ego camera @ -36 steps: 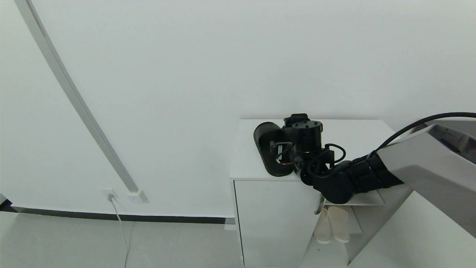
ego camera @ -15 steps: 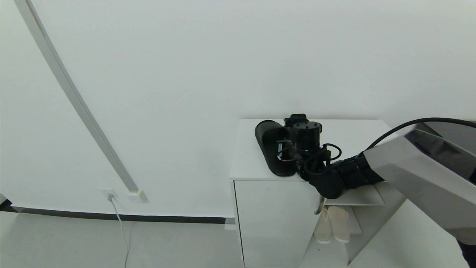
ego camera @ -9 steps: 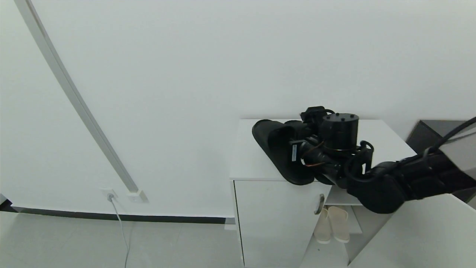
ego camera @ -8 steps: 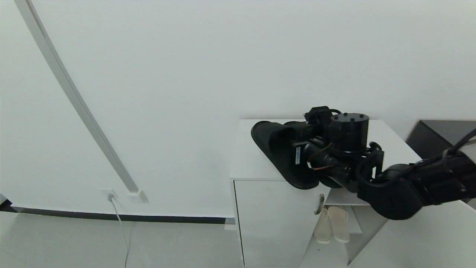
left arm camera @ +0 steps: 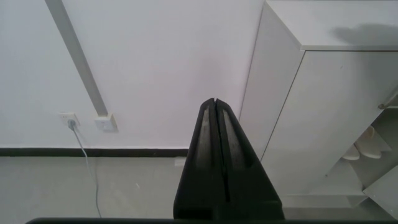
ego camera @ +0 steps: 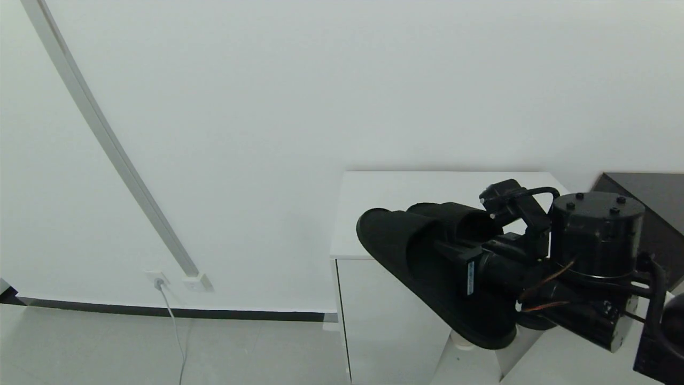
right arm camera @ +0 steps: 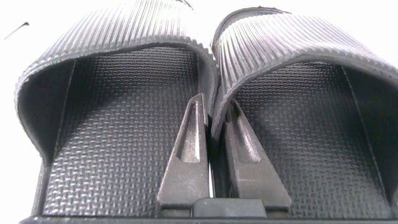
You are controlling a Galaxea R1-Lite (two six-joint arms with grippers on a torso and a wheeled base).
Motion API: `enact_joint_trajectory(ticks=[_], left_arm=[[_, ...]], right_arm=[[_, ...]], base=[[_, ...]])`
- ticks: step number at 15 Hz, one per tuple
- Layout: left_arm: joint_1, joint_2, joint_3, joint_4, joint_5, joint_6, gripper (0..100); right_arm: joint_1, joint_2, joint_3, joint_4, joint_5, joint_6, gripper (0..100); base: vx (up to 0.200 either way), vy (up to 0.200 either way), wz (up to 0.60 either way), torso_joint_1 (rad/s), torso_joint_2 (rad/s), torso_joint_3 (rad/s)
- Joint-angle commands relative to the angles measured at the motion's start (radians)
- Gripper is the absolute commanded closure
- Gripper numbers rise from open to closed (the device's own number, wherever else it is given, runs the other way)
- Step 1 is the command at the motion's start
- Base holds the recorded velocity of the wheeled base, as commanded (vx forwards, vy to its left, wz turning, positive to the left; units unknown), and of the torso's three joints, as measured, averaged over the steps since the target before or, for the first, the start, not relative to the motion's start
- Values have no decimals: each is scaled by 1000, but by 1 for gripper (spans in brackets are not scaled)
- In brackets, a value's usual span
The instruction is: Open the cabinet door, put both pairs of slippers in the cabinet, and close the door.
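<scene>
A pair of black slippers [ego camera: 427, 262] hangs in the air in front of the white cabinet [ego camera: 395, 208], off its top. My right gripper [ego camera: 454, 254] is shut on the two slippers' touching inner edges [right arm camera: 213, 106], one finger inside each slipper. The cabinet's left door [left arm camera: 317, 124] is shut; the right side stands open. A pair of white slippers [left arm camera: 368, 142] rests on a shelf inside. My left gripper [left arm camera: 215, 118] is shut on nothing, low and to the left of the cabinet, above the floor.
The open right door [ego camera: 566, 358] juts out at the lower right. A slanted cable duct [ego camera: 107, 139] runs down the wall to a socket [ego camera: 156, 279] with a cord. A dark surface [ego camera: 646, 198] lies right of the cabinet.
My right gripper has lifted the black slippers off the cabinet top and drawn them toward me, lower and to the right. They now hide the open compartment in the head view.
</scene>
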Motion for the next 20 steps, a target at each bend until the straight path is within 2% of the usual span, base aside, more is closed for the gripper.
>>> enact_joint_trajectory(ticks=[1,4,13,20], left_arm=[[0,0,0,0,1,-1,100],[0,0,0,0,1,-2,100],[0,0,0,0,-1,-4,100],[0,0,0,0,-1,-5,100]], right_arm=[[18,-36,42,-5,12,3,100],[18,-36,50,-9,13,2,100],[29,-39,71,-11,12,-3,100],[32,-37,77,-9,13,-3,100]], base=[[0,0,0,0,0,0],[0,0,0,0,0,0],[-200,0,0,3,1,2],[0,0,0,0,0,0]])
